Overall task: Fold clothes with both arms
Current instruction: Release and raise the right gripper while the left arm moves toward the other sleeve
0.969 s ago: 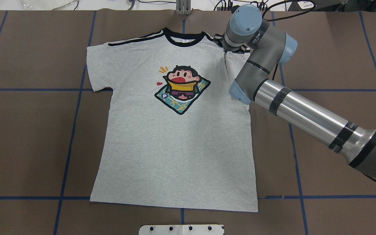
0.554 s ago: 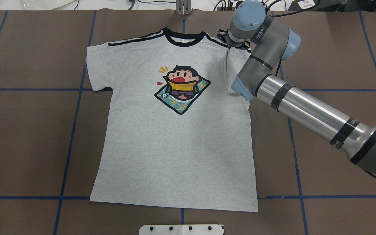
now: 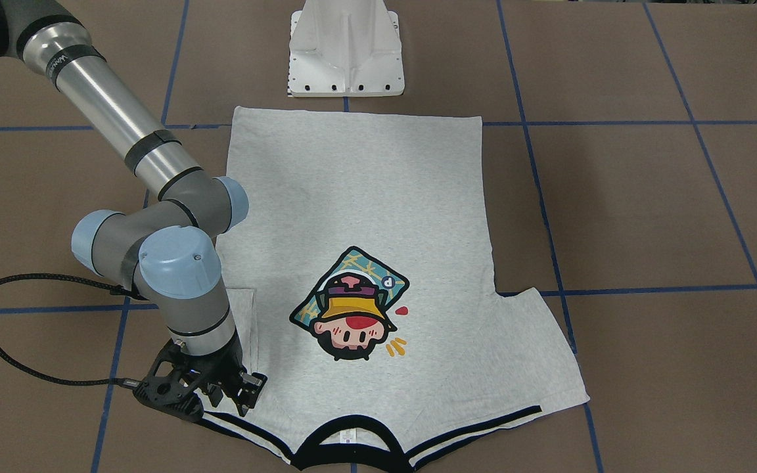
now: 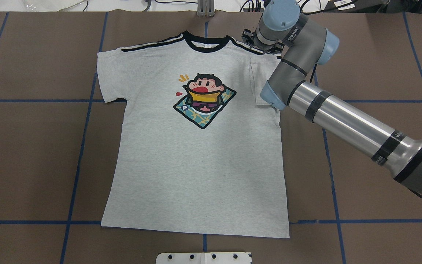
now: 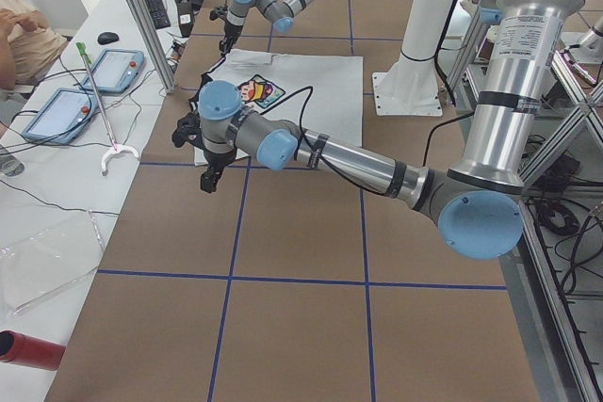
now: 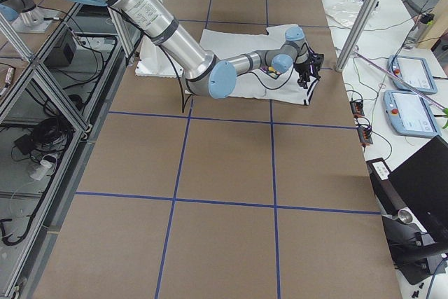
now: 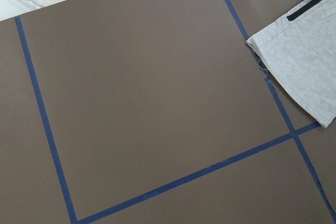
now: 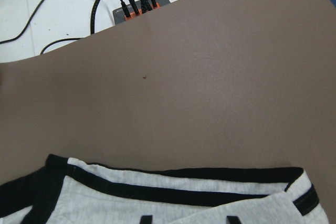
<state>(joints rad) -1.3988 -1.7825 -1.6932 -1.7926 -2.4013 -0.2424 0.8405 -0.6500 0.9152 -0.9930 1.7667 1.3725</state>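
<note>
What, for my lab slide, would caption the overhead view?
Right arm above the shoulder of the grey T-shirt, that sleeve folded inward.

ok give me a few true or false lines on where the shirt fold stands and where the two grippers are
1. The T-shirt lies print side up on the table. True.
2. Both sleeves are folded in over the body. False: only the right-side sleeve is folded in; the left-side sleeve lies spread out.
3. The right gripper is at the shoulder beside the neckband. True.
4. The left gripper hangs over the print. False: it is over bare table, off the shirt.
5. The hem is folded up. False: the hem lies flat.
</note>
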